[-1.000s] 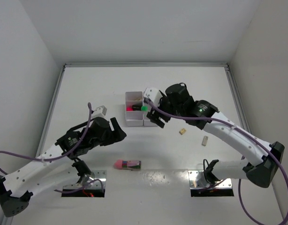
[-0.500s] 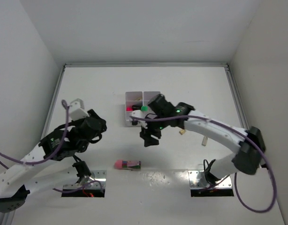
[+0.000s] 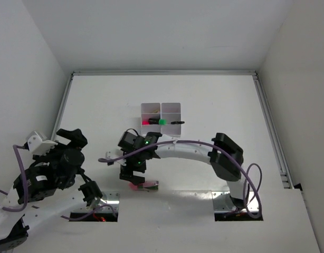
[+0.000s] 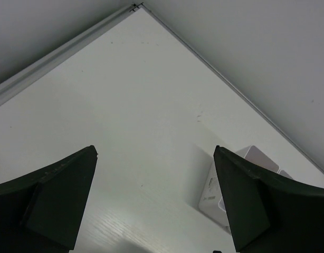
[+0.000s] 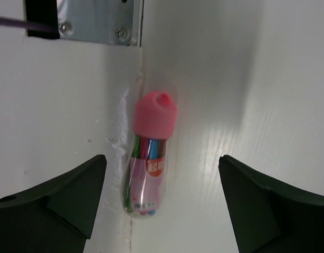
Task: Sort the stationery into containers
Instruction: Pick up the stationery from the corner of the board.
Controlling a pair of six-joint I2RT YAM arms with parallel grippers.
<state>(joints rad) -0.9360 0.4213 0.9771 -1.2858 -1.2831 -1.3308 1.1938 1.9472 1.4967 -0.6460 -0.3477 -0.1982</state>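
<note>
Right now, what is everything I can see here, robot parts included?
white plastic compartment tray: one, white, mid-table
pink-ended piece: one, pink, tray's near-left compartment
green-ended piece: one, green, at tray's centre divider
black piece: one, black, across tray's near-right compartment
clear pink-capped tube of coloured pens: one, table's near edge, left of centre
metal base plates: two, silver, near edge
left gripper: one, black, open, empty, at left
right gripper: one, black, open, above the tube
</note>
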